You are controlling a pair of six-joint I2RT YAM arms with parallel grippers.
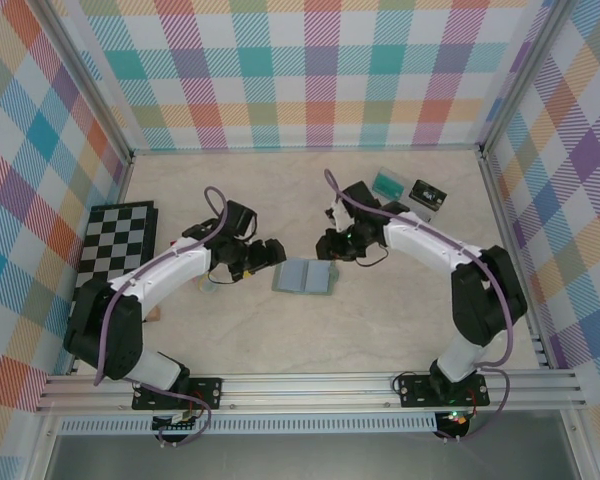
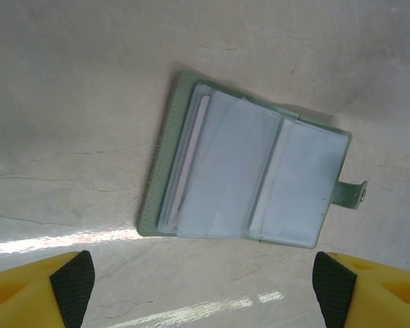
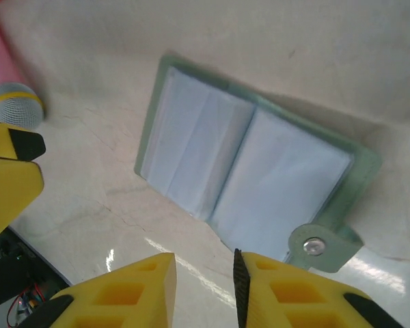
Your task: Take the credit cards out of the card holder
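tabletop (image 1: 400,320): pale and marbled, carrying everything listed below.
card holder (image 2: 246,174): lying open and flat, sleeves up, just ahead of the left gripper's span and untouched. Long axis set across that span, from one finger toward the other.
left gripper (image 2: 203,280): jaws spread wide, nothing held, clear of the card holder.
right gripper (image 3: 203,273): jaws drawn near together with a narrow gap left and nothing between them. Card holder directly ahead and close, no contact.
credit cards (image 2: 193,154): one pale card edge seen in the sleeve stack of the panel away from the strap, colour uncertain. Others not made out behind the cloudy sleeves.
tab strap (image 3: 321,244): on the card holder edge nearest the right gripper, just ahead of it, apart from it.
deciding relation: card-bearing panel toward the left gripper, strap edge toward the right gripper, both about equally near.
progress, as judged: no card out yet.
next move, as judged: strap-side panel to be pinned by the right gripper, card edge to be pinched by the left after narrowing its span.
risk, as judged: whole card holder sliding on the smooth tabletop if left unpinned.
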